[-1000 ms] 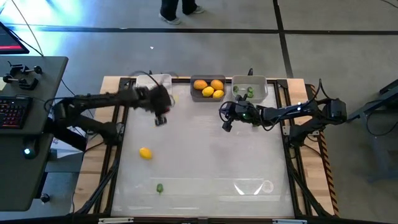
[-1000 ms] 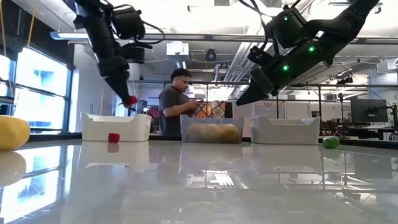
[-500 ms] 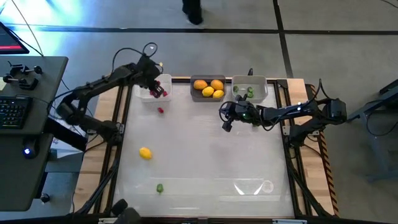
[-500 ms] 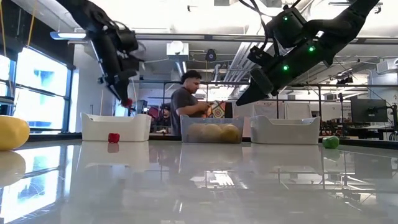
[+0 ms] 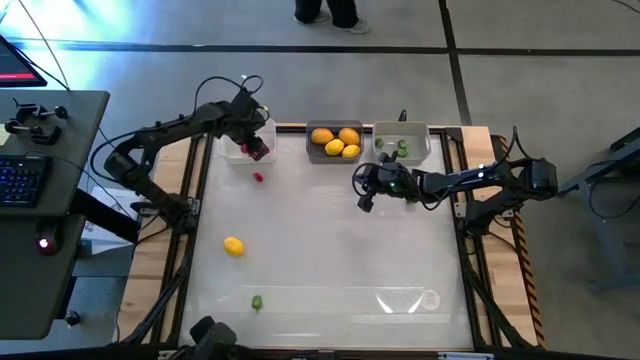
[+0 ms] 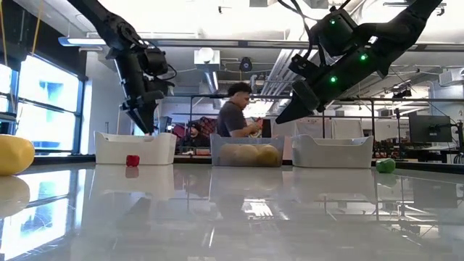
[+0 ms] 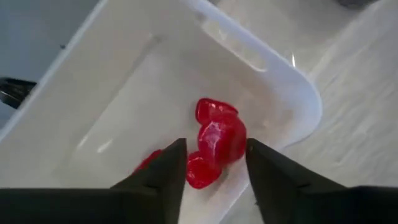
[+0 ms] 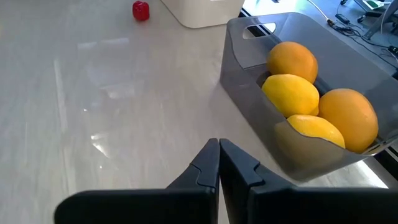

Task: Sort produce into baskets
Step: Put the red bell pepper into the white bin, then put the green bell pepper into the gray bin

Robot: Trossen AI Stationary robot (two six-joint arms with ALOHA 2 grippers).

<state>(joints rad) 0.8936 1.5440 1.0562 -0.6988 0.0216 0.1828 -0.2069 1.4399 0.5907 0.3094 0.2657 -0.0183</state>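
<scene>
My left gripper hangs open just above the white basket at the far left. In the left wrist view its fingers stand either side of red berry-like pieces that lie in the basket, touching nothing. One more red piece lies on the table in front of that basket. A yellow fruit and a small green bit lie on the near left. My right gripper is shut and empty, raised above the table in front of the dark grey basket.
The dark grey basket holds several orange and yellow fruits. The light grey basket to its right holds green bits. A person stands beyond the far edge. Light glints on the table near the front right.
My left gripper has gone toward the table's far edge, from over the table to above the white basket, then down toward it. The red piece that showed at its fingertips in the low view no longer shows there. The person behind has walked toward the right.
</scene>
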